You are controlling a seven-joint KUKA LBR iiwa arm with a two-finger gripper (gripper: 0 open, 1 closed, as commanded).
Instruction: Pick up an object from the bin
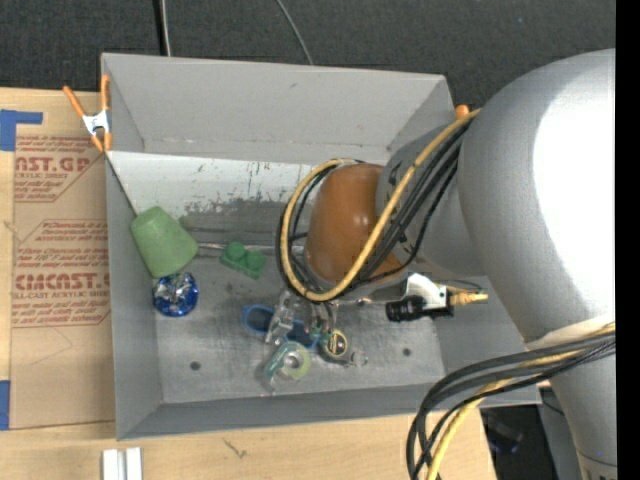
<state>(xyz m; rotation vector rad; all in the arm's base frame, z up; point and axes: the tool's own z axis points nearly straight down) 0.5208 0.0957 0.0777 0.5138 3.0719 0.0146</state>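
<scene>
Presently pincer [303, 320] is hovering over heap [285, 363] of small blue and clear things, front of bin [200, 373]; cannot tell its grip.

Grey metal bin [135, 388], gripper [303, 320] hung over a blue-and-clear heap [283, 365], green cup [162, 240], glittery blue ball [175, 294], green block [243, 259] lay leftward.

We saw the bin [270, 108] lit brightly and evenly from above, its back wall pale. Soft shadow lay on the floor beneath the arm [550, 188], whose grey shell carried a broad, bright white glare. The background behind stayed dark.
</scene>
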